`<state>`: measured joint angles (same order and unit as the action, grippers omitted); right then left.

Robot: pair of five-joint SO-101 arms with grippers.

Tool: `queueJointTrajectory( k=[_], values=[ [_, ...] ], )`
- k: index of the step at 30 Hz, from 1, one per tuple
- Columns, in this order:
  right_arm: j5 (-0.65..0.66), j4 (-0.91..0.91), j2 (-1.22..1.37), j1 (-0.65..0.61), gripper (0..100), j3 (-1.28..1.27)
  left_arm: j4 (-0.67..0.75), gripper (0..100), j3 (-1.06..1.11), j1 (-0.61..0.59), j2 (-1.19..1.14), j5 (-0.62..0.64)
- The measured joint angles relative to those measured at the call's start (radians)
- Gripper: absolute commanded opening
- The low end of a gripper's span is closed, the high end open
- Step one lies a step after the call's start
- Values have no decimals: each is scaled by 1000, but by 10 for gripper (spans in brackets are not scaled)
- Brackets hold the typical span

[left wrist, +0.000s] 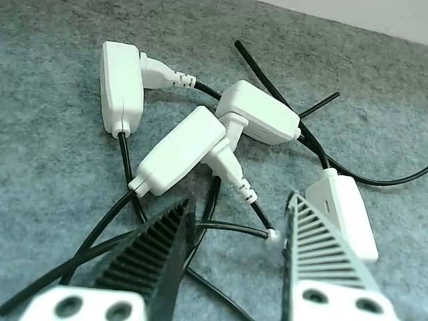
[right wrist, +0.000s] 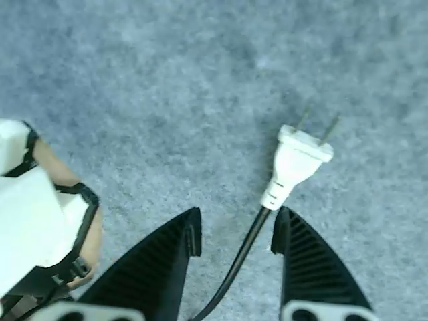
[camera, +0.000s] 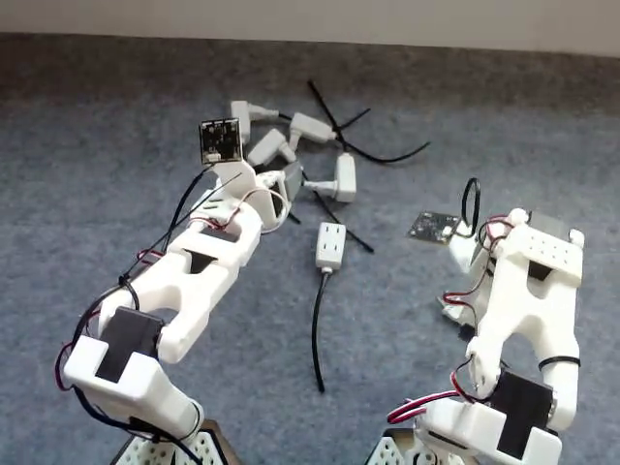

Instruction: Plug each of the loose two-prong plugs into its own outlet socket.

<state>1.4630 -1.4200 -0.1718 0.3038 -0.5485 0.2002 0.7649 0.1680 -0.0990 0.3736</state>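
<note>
Nearest the arm bases, and off to the right of the lone socket block [camera: 330, 245] lying mid-carpet, the right claw [right wrist: 237, 217] is held over the grey carpet [right wrist: 167, 80] with its fingers released and apart, nothing grasped. In the right wrist view a loose two-prong plug [right wrist: 297, 157] is seen just past the fingertips, lying flat with both prongs pointed away from the claw. Its black cord [right wrist: 244, 247] is run back between the two fingers. That detail is supplied by the wrist camera, while the layout is supplied by the high view: a second cord [camera: 316, 329] is trailed from the socket block toward the bases. Beyond the socket block and a little to its left, the left claw [left wrist: 241, 200] is likewise spread open and empty. It is held at the near edge of a heap of four white blocks [left wrist: 177, 154] and crossing cords. From above, the heap is read as a tangle lying farther off than the socket block. In the left wrist view a ribbed plug [left wrist: 231, 167] is made out touching two of the blocks, though whether it is seated in a socket cannot be told.
</note>
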Motion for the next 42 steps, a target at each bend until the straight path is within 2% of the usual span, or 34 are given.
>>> queueJointTrajectory(
  k=[8,14,19,35,42],
  values=[
    [-2,135,0,-43,170,-118,0,228,0,0,0,0],
    [-207,338,0,-81,170,-170,0,228,0,0,0,0],
    [-207,377,0,-115,170,-252,0,228,0,0,0,0],
    [-207,384,2,-109,166,-258,0,228,0,0,0,0],
    [-207,499,164,-83,152,-253,0,228,0,0,0,0]
  ],
)
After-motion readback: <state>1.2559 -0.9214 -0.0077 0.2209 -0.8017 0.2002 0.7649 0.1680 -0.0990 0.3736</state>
